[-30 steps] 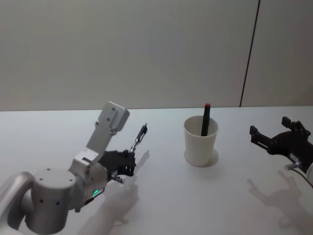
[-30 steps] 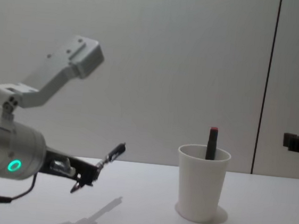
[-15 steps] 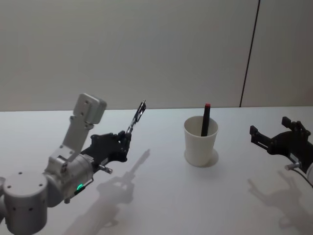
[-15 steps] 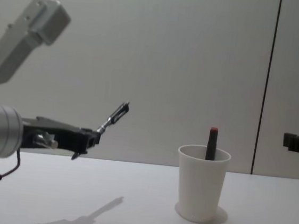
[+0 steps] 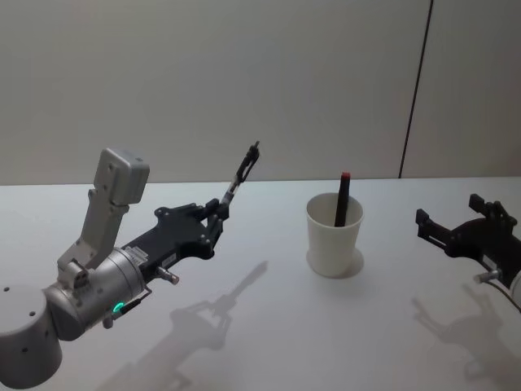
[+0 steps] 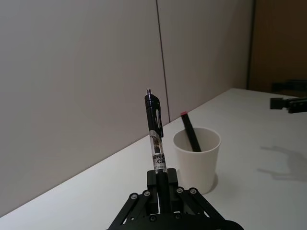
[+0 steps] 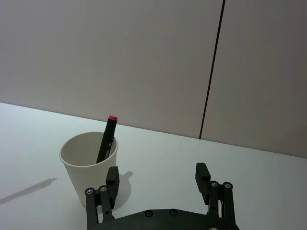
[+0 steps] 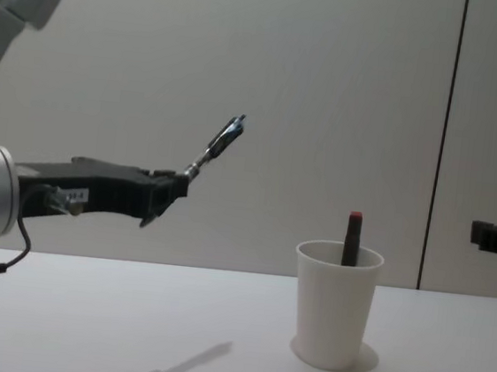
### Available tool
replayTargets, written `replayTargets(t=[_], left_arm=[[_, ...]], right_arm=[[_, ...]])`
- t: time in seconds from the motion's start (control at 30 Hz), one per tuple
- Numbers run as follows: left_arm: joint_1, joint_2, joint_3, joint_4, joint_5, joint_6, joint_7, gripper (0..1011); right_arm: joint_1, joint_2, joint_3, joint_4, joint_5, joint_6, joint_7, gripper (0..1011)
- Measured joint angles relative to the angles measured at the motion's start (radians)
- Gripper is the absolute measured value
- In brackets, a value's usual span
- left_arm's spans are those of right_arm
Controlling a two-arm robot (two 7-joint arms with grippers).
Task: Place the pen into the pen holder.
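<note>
Pen (image 6: 154, 139): slim clicker type with a clear barrel, a dark clip and cap section. Judged light and stiff, the smooth plastic likely slippery, so it could pivot in a narrow grip. The hold was at the lower end of the barrel, which left most of the length free above the tips. That should suit a drop into the paper cup (image 5: 334, 240), provided the free end is turned downward first.

Left claw (image 5: 218, 213): pressed together on the pen's lower end. The pen stuck out beyond the tips, slanting up and forward and clear of the bench (image 5: 269, 326).

Paper cup: stood upright on the bench, ahead of the left claw, lower than it and off to its right, well apart from the pen tip. A dark marker (image 5: 342, 199) with a red cap leaned inside, its top above the rim. The cup looked thin-walled and easy to tip, so a knock on the rim is a risk.

Left arm pose: forearm stretched nearly level over the bench, wrist in line, claw raised above the height of the cup's rim.

Right claw (image 7: 157, 177): spread and empty, low over the bench beyond the cup, facing it and parked.
</note>
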Motion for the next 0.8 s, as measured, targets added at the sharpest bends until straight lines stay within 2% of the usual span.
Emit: replayTargets(t=[0.33,0.8], left_arm=[[-0.012,-0.004,0.005,0.011,-0.046,-0.070,-0.105,135],[-0.037,-0.030,0.036,0.023,-0.067,-0.101,-0.216,136]], right_arm=[[0.000,0.000,0.000,0.000,0.000,0.000,0.000,1002],[0.000,0.000,0.000,0.000,0.000,0.000,0.000,1001]])
